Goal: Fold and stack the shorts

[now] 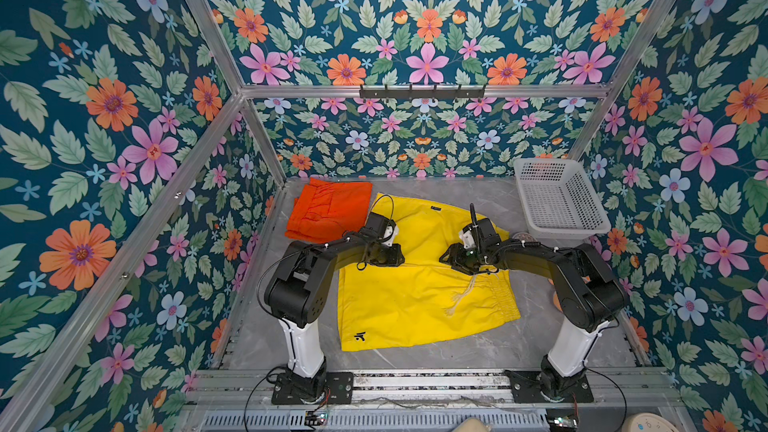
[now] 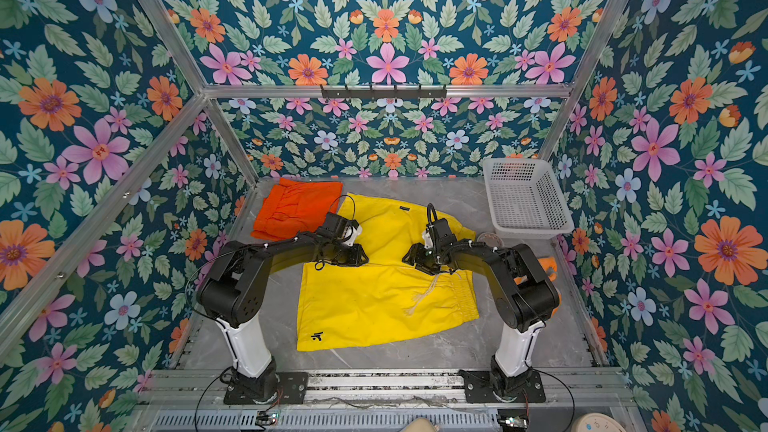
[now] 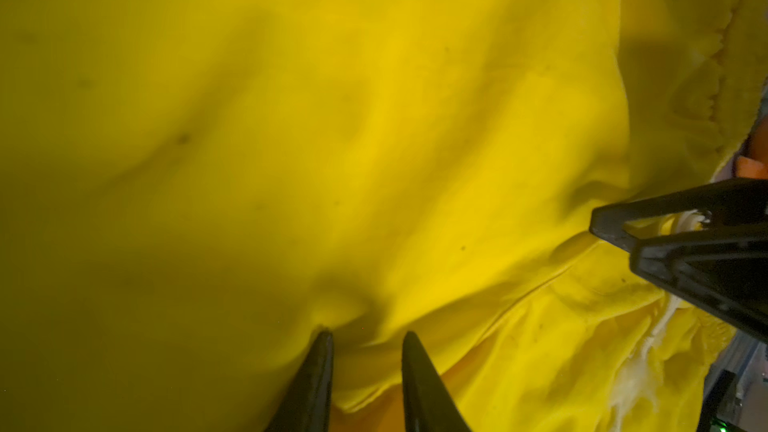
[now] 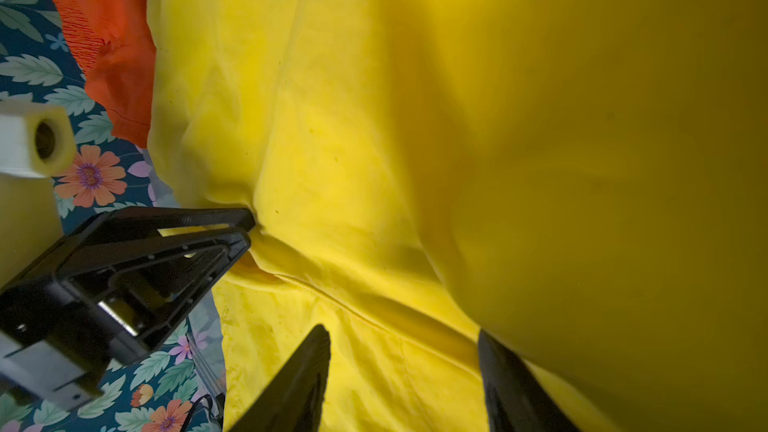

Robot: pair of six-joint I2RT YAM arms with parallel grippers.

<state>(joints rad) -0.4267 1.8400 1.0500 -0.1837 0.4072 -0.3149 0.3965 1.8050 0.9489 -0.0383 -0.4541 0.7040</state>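
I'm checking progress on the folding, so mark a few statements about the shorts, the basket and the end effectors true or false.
The orange shorts lie folded at the far left of the table. True.
The yellow shorts sit in the basket. False: they lie spread on the table; the basket looks empty.
The left end effector pinches the yellow shorts. True.
The yellow shorts are stacked on the orange shorts. False: they lie beside them.

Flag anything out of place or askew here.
A small orange object sits at the right edge of the table, mostly hidden behind the right arm; it isn't clothing. The white basket looks tipped toward the camera in the back right corner.
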